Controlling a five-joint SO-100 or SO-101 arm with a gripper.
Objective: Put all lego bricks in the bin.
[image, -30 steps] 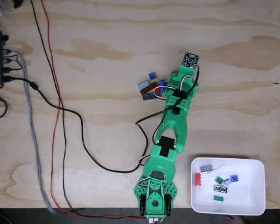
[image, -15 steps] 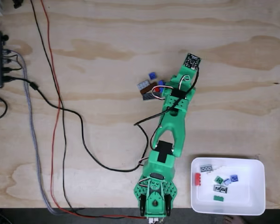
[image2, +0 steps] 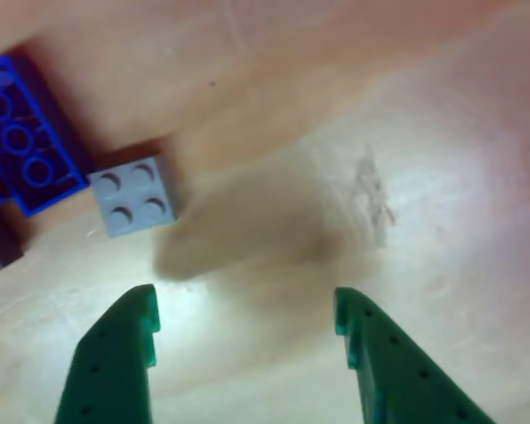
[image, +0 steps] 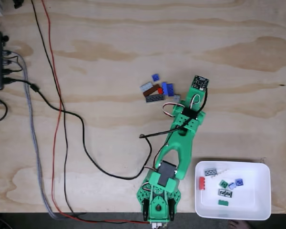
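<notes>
Bricks partly sorted: several small studded plastic bricks (image: 224,187) inside shallow white rectangular bin (image: 262,210); cluster (image: 156,90) left on plywood surface (image: 109,47). Green two-finger tool (image2: 246,329) spread wide, empty, beside small grey square brick (image2: 134,195).

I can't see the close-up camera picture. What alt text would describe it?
An open green gripper hangs over bare wooden table, holding nothing. A small grey four-stud brick lies up-left of it, beside a longer blue brick.

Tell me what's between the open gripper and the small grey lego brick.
Only bare wood: in the other view, nothing separates the gripper from the grey brick.
</notes>
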